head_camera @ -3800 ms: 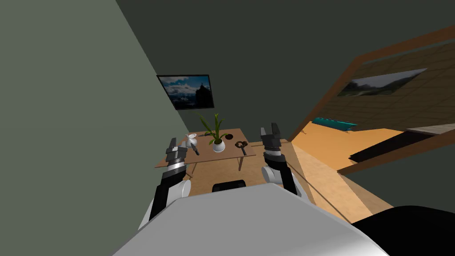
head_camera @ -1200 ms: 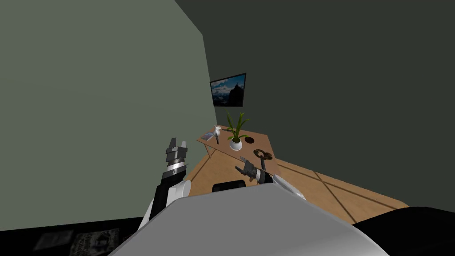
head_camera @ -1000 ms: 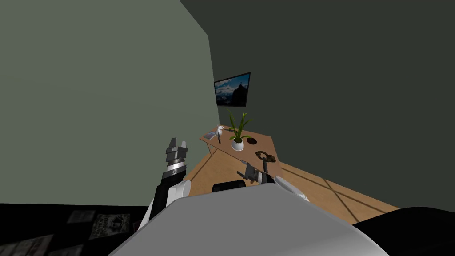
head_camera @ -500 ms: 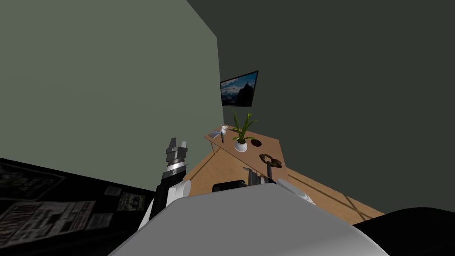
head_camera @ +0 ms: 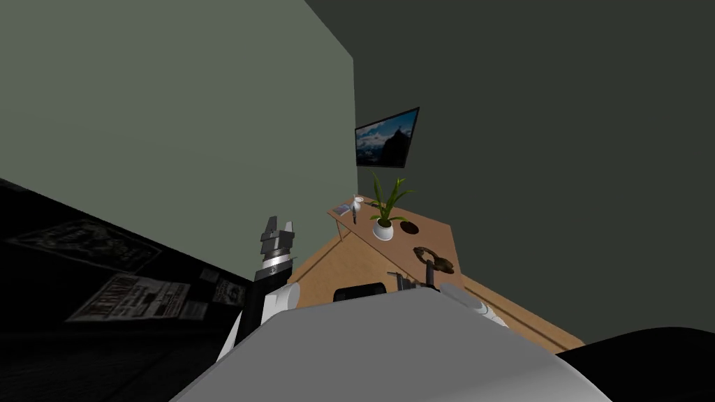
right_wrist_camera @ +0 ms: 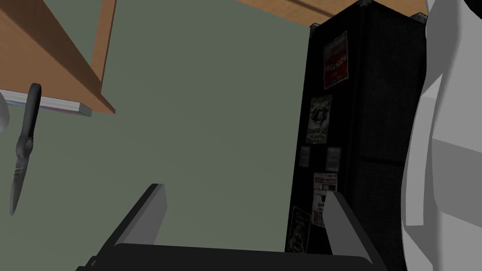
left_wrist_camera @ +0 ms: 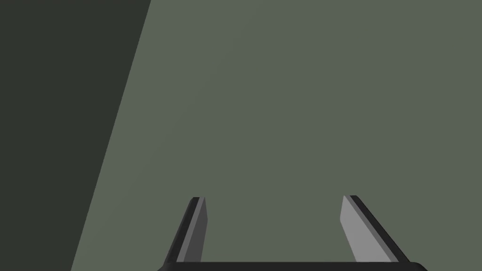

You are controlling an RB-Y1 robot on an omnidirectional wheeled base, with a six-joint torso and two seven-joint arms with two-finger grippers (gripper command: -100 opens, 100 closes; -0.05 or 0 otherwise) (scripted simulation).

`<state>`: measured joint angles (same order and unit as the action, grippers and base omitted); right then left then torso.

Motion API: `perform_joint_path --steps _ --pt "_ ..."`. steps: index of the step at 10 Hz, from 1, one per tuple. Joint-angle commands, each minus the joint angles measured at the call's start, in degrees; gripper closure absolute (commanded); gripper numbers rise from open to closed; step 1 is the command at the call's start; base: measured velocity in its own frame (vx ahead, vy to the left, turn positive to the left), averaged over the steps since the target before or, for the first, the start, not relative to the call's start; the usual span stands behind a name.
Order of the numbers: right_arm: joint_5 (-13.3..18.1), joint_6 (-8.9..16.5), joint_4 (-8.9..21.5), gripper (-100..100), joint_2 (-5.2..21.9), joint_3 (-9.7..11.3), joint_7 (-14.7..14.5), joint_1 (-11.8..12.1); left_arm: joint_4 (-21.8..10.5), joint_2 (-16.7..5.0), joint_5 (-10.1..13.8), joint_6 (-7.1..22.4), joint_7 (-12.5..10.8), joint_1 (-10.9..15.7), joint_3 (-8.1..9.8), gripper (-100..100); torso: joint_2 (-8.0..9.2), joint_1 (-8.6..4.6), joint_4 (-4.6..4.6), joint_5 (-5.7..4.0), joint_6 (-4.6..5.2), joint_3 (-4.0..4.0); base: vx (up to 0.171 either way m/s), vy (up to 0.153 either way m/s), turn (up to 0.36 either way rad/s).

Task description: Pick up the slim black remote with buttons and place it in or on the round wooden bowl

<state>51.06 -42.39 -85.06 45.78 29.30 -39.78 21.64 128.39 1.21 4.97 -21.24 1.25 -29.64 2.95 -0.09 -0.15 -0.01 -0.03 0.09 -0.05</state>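
Frankly, no writing could be read. The posters [right_wrist_camera: 335, 61] on the tall black cabinet [right_wrist_camera: 386, 94] carried red & white print, too blurred to make out. As for the remote [head_camera: 354, 218], it was a slim dark bar, buttons too small to tell. It lay on the near right part of the wooden table [head_camera: 419, 241], just beside a brown ring-shaped thing. The round bowl [head_camera: 409, 227], dark inside, sat on the same table on the same side of the potted plant [head_camera: 382, 227] as the remote.

L gripper [left_wrist_camera: 275, 226] was up by the green wall, blades wide apart, nothing btwn them. R gripper [right_wrist_camera: 245, 197] was likewise spread & empty.

Vs 0.5 s ago my view had swung left — more cabinet in sight, table further right. R arm sat much lower than 3.8 s ago.
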Motion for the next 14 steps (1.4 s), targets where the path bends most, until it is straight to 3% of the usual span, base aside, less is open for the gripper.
perform_joint_path --steps 1,4,9,10,12,14 --pt "2.9 -0.2 2.9 -100 1.4 1.4 -2.4 -0.7 0.0 0.0 0.0 0.0 0.0 0.0 0.00 0 0.00 0.00 0.00 0.00 0.00 0.00 -0.008 -0.031 0.290" --pt "5.8 -0.6 5.3 -100 2.9 2.3 -4.3 -1.4 0.0 0.0 0.0 0.0 0.0 0.0 -0.01 0 0.00 -0.01 0.00 0.00 -0.04 0.00 -0.013 -0.032 0.156" --pt "14.6 -2.4 14.0 -100 8.4 5.2 -11.2 -4.2 0.0 0.0 0.0 0.0 0.0 0.0 0.00 0 0.05 -0.01 0.02 0.00 -0.01 0.03 -0.034 -0.036 0.228" --pt "15.3 -2.4 13.9 -100 8.4 5.2 -11.2 -4.2 0.0 0.0 0.0 0.0 0.0 0.0 0.00 0 0.10 -0.05 0.02 0.00 -0.01 0.06 -0.037 -0.040 0.137" --pt "18.7 -3.1 17.8 -100 10.7 6.3 -14.3 -5.6 0.0 0.0 0.0 0.0 0.0 0.0 0.00 0 0.04 -0.02 0.01 0.00 -0.01 0.03 -0.031 -0.036 0.225" --pt "21.3 -3.3 19.6 -100 11.8 6.6 -15.6 -6.3 0.0 0.0 0.0 0.0 0.0 0.0 0.01 0 0.03 -0.02 0.01 -0.01 0.04 0.02 -0.026 -0.034 0.119"
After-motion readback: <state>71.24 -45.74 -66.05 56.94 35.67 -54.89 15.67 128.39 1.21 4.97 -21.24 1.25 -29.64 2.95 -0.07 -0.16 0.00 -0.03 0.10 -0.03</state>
